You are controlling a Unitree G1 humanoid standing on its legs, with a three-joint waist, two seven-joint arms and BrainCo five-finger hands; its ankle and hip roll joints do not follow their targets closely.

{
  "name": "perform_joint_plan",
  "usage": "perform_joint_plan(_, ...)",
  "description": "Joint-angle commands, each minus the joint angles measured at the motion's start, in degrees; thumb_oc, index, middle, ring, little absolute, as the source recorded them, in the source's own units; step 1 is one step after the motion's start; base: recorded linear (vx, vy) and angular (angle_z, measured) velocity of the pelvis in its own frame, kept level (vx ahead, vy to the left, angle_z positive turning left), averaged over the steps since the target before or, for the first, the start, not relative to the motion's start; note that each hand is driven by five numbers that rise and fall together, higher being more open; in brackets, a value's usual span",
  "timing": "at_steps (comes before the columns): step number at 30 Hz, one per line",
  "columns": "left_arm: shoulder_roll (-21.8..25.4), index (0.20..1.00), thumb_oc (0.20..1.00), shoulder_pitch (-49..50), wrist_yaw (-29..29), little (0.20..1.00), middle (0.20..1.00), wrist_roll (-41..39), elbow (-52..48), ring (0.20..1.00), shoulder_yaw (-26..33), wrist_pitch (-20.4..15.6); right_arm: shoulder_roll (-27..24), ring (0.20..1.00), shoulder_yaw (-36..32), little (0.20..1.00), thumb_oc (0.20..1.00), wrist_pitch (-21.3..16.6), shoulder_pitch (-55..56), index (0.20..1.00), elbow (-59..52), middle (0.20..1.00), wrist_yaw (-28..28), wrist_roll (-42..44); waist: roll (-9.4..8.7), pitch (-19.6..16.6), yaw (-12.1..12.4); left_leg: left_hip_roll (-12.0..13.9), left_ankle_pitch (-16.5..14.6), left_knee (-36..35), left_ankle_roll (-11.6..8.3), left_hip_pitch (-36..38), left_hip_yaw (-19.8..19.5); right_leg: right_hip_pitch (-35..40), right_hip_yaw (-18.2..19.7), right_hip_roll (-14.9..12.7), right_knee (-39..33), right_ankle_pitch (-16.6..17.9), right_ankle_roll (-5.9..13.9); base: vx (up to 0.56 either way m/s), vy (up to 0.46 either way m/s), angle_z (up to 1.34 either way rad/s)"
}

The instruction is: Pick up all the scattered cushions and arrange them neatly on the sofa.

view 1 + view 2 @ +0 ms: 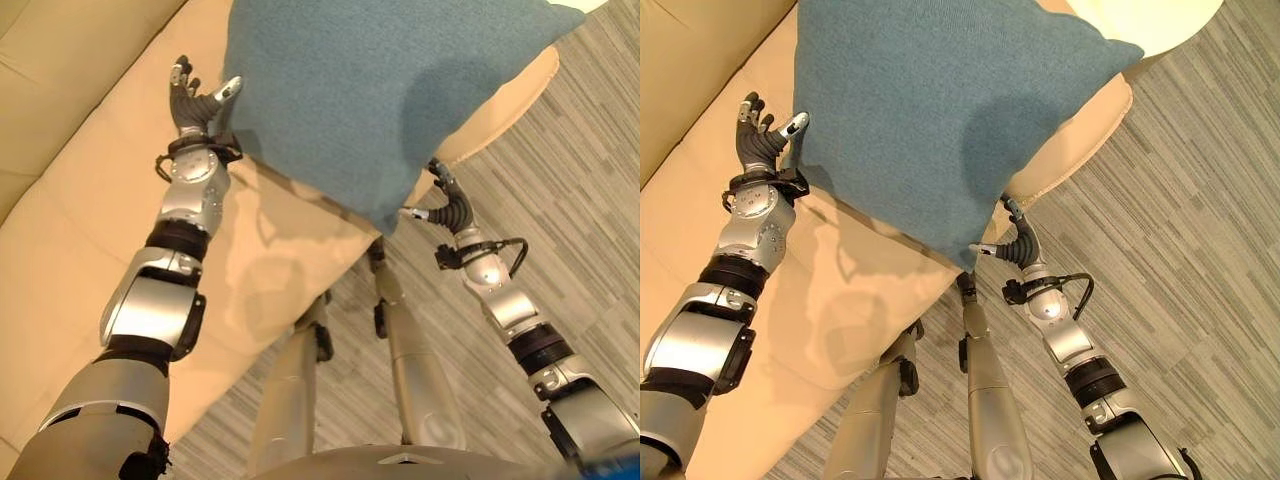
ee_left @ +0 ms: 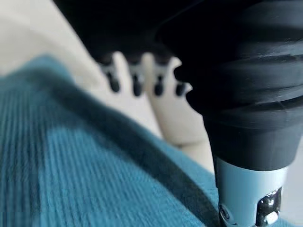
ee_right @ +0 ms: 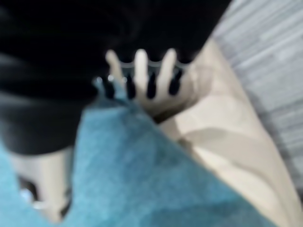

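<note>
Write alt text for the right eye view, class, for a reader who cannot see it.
A large teal cushion rests between the robot's two hands on a cream sofa. The left hand, fingers straight, is beside its left edge; the right hand is beside its lower corner above grey striped flooring.

One teal cushion (image 1: pixel 930 120) is in sight. One cream sofa (image 1: pixel 80 230) lies beneath it, on one grey striped floor (image 1: pixel 1180 260). Two robot hands are present: one left hand (image 1: pixel 200 105) and one right hand (image 1: pixel 1020 245), at opposite edges of the cushion.
</note>
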Motion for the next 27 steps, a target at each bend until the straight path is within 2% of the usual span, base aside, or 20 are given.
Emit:
perform_joint_plan(1,0.52,1.0,1.0,0.2,-4.42,1.0,1.0,-5.39,-1.02,1.0,-0.12,-3.33,-0.36,1.0,-0.56,1.0,1.0,-1.47,0.5,1.0,-1.89,1.0,0.82,-1.79,-0.25,-3.69,-0.65,-0.22,-6.2,8.09,-2.66,-4.39,-4.82,2.68,-3.06,-6.48,-3.83,5.7,8.24,0.0,0.0,0.0)
perform_joint_plan(10,0.33,1.0,1.0,-2.32,-7.32,1.0,1.0,-8.32,-2.3,1.0,-1.65,-3.5,-0.8,1.0,0.19,1.0,1.0,-1.21,-0.18,1.0,-1.68,1.0,2.22,-1.1,-0.1,-4.06,-1.04,-0.3,-5.69,7.67,-2.77,-5.58,-5.42,1.66,-3.5,-6.66,-4.02,6.06,8.39,0.0,0.001,0.0)
perform_joint_plan(13,-1.27,1.0,1.0,-1.94,-8.22,1.0,1.0,-7.79,-4.58,1.0,-3.38,-3.58,-0.35,1.0,0.18,1.0,1.0,-1.19,-0.82,1.0,-0.9,1.0,2.5,0.23,-0.08,-3.84,-0.84,-0.47,-5.59,7.45,-2.75,-5.78,-5.54,1.55,-3.67,-6.74,-4.05,5.99,8.37,0.01,0.009,0.03)
perform_joint_plan(20,-6.14,1.0,1.0,0.12,-8.68,1.0,1.0,-3.96,-6.75,1.0,-8.66,-2.73,3.42,1.0,0.04,1.0,1.0,-1.5,-5.54,1.0,3.17,1.0,0.6,5.47,0.19,-3.49,0.0,-0.68,-5.45,7.81,-2.59,-6.68,-5.58,0.83,-3.89,-7.11,-3.77,6.01,8.29,0.0,0.0,0.0)
perform_joint_plan(27,-8.45,1.0,1.0,1.85,-8.61,1.0,1.0,1.96,-7.69,1.0,-13.36,-1.49,6.13,1.0,0.9,1.0,1.0,-3.21,-10.12,1.0,3.97,1.0,-1.15,9.96,0.85,-3.03,1.07,-1.0,-5.28,7.83,-2.3,-7.33,-5.51,0.13,-3.96,-7.27,-3.63,5.99,8.11,0.0,0.01,0.01)
